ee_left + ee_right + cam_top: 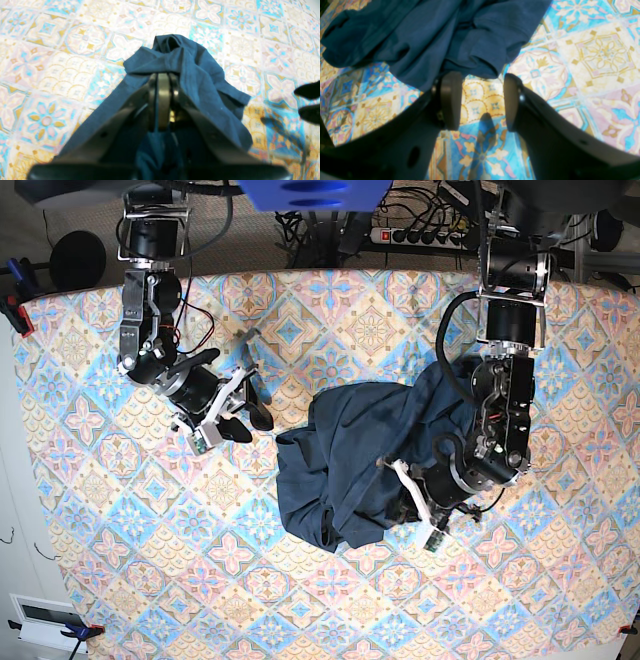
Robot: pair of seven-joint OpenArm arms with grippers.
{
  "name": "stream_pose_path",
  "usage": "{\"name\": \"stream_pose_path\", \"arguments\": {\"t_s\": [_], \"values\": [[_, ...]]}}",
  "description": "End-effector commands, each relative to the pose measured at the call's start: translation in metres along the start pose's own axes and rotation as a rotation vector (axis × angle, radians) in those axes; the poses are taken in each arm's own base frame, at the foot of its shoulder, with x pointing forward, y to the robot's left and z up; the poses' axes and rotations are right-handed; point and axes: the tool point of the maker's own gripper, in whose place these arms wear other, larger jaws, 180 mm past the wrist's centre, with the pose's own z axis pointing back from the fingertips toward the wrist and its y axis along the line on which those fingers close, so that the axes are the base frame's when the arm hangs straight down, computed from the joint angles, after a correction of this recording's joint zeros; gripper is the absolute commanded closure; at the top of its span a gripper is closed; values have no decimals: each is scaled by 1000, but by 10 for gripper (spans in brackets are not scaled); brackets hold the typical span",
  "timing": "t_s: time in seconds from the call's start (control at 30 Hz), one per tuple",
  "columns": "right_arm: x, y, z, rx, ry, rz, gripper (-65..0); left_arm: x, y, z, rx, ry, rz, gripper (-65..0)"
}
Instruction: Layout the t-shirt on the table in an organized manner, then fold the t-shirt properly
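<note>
T-shirt [350, 465] crumpled mid-tabletop [120, 580] | my left pincer [162, 82] shut over it, can't tell if it holds any cloth | my right pincer [480, 100] spread apart, holding nothing, beside shirt.

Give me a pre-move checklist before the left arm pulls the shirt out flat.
1. Left gripper shut on the t-shirt: jaws shut, but cannot tell whether any cloth is pinched between them.
2. Right gripper open and free of cloth: ok, only the table shows between its fingers.
3. Shirt laid out flat: not ok, it lies bunched and wrinkled.
4. Which part of the shirt, if any, the left gripper holds: cannot tell.
5. Arms apart: ok in the base view.
</note>
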Motion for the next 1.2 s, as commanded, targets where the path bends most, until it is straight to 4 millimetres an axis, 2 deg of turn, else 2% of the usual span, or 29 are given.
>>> {"name": "stream_pose_path", "arguments": {"t_s": [0.0, 0.07, 0.13, 0.27, 0.33, 0.43, 0.5, 0.57, 0.67, 0.7, 0.77, 0.8, 0.93, 1.0, 1.07, 1.17], "values": [[21, 0, 1, 9, -65, 14, -266, 13, -8, 0, -21, -28, -28, -11], [21, 0, 1, 9, -65, 14, -266, 6, -25, -7, -58, 0, -59, -63], [22, 0, 2, 9, -67, 18, -266, 0, -33, -10, -76, 24, -83, -143], [21, 0, 2, 9, -66, 17, -266, -12, -36, -16, -49, 74, -155, -328], [20, 1, 2, 9, -64, 16, -266, -19, -37, -20, -29, 107, -213, -374], [21, 1, 2, 10, -66, 16, -266, -40, -38, -28, -15, 181, -267, -377], [21, 1, 2, 10, -66, 15, -266, -44, -38, -31, -14, 188, -283, -361], [21, 1, 2, 10, -66, 15, -266, -43, -45, -34, -30, 163, -296, -291], [20, 1, 2, 11, -65, 13, -265, -36, -47, -35, -36, 125, -287, -37], [20, 1, 2, 11, -65, 13, -265, -34, -46, -34, -34, 116, -286, 0], [20, 1, 2, 11, -65, 13, -265, -18, -40, -28, -18, 66, -266, 0], [20, 1, 2, 10, -64, 14, -265, -4, -46, -25, -32, 17, -243, 0], [21, 1, 2, 9, -65, 17, -266, 57, -52, 19, -85, -199, -107, 0], [21, 1, 2, 9, -67, 18, -265, 83, -39, 48, -92, -289, -32, 0], [21, 1, 1, 11, -67, 17, -265, 103, -1, 86, -34, -400, 70, 0], [21, 2, 1, 14, -65, 16, -266, 100, 68, 137, 108, -492, 220, 0]]}}
